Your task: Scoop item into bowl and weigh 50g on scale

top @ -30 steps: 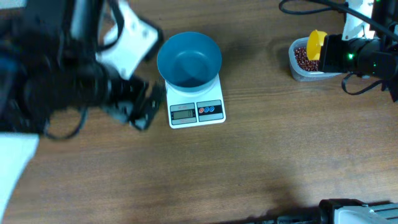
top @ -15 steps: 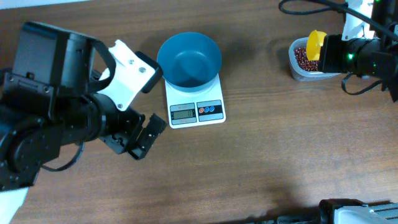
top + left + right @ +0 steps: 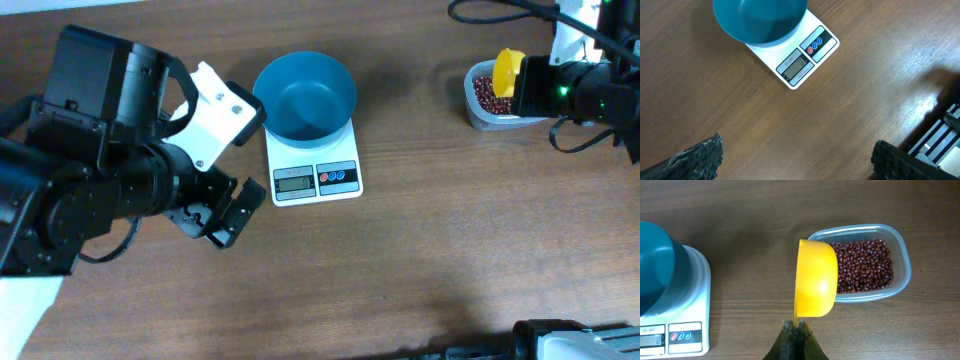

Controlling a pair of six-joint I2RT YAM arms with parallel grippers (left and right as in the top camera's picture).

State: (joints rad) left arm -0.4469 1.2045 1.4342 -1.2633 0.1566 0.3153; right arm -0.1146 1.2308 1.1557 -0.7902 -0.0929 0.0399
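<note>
Beans [image 3: 865, 265], small, dark red-brown and glossy, fill the floor of a clear plastic tub [image 3: 904, 275] at the far right of the table [image 3: 420, 260], well apart from the scale. A yellow scoop [image 3: 815, 280] stands tipped on its edge over the tub's left end, its rounded back towards the wrist camera, so whether any beans sit inside it cannot be told. The right gripper [image 3: 797, 327] is clamped tight on the scoop's thin handle, and its arm reaches in from the right edge with the wrist slanting down above the tub.

The teal-blue bowl [image 3: 305, 95] sits on the rear half of the white scale [image 3: 340, 195], leaving the display and the red and blue buttons uncovered in front; its inside shows only bare plastic. The display reads 0.

The left gripper [image 3: 228, 208] hangs just to the left of the scale, above bare wood, its two black fingers [image 3: 695, 157] spread wide with nothing between them. That arm bulks in from the left side, the wrist pointing down and towards the scale.
</note>
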